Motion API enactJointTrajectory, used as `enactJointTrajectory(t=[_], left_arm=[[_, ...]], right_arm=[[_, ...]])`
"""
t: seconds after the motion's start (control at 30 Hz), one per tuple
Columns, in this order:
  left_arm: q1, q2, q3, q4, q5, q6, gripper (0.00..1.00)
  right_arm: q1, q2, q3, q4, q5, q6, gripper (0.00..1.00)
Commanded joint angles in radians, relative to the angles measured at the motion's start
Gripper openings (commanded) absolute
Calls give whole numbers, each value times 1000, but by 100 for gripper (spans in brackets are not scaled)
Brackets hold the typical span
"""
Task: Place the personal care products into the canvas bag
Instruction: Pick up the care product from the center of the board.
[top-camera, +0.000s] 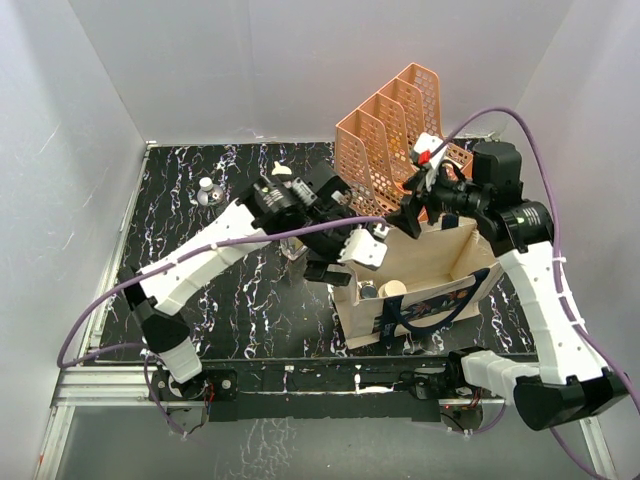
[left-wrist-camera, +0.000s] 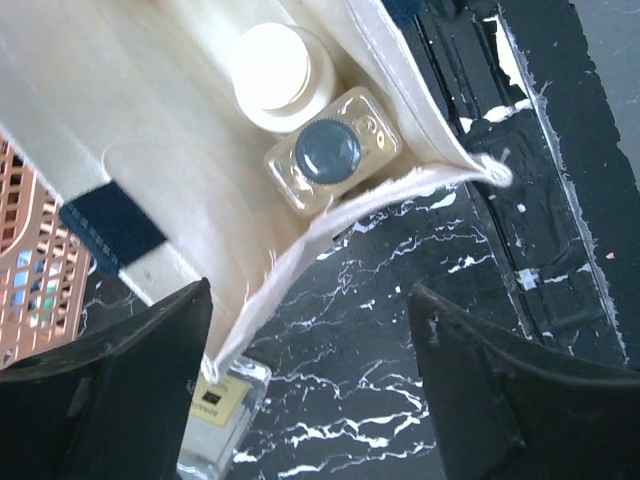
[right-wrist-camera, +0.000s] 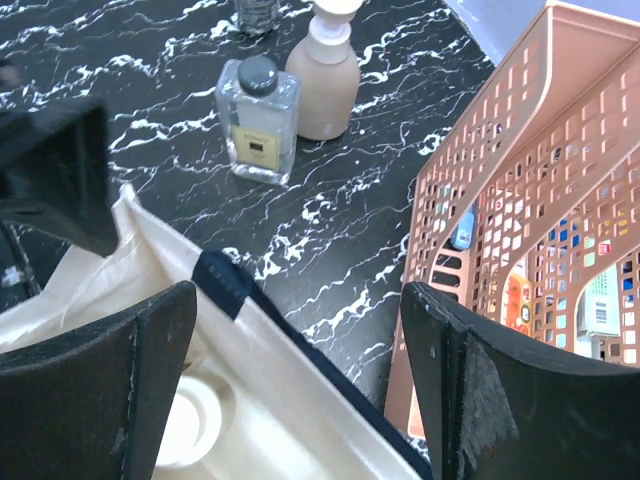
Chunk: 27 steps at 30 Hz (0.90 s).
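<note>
The canvas bag (top-camera: 440, 262) stands open at the right front. Inside it are a cream bottle with a white cap (left-wrist-camera: 272, 70) and a square clear glass bottle with a dark cap (left-wrist-camera: 330, 150). My left gripper (top-camera: 338, 268) is open and empty over the bag's left edge (left-wrist-camera: 300, 245). A second clear glass bottle (left-wrist-camera: 225, 415) stands on the table just outside that edge. My right gripper (right-wrist-camera: 300, 380) is open and empty over the bag's far rim (right-wrist-camera: 260, 330). It sees the clear bottle (right-wrist-camera: 258, 120), the tan bottle (right-wrist-camera: 325, 85) and the silver bottle (right-wrist-camera: 255, 12) on the table.
A peach mesh file organizer (top-camera: 395, 140) stands right behind the bag, close to my right gripper (top-camera: 408, 218); it also shows in the right wrist view (right-wrist-camera: 530, 200). The silver bottle (top-camera: 207, 190) stands at the far left of the black marbled table (top-camera: 220, 300).
</note>
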Motion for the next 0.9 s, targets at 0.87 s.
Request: enactJointTrajectory(t=[0.87], left_arm=[[998, -497, -410, 631, -317, -650, 97]], right_arm=[[587, 569, 175, 528, 639, 293, 94]])
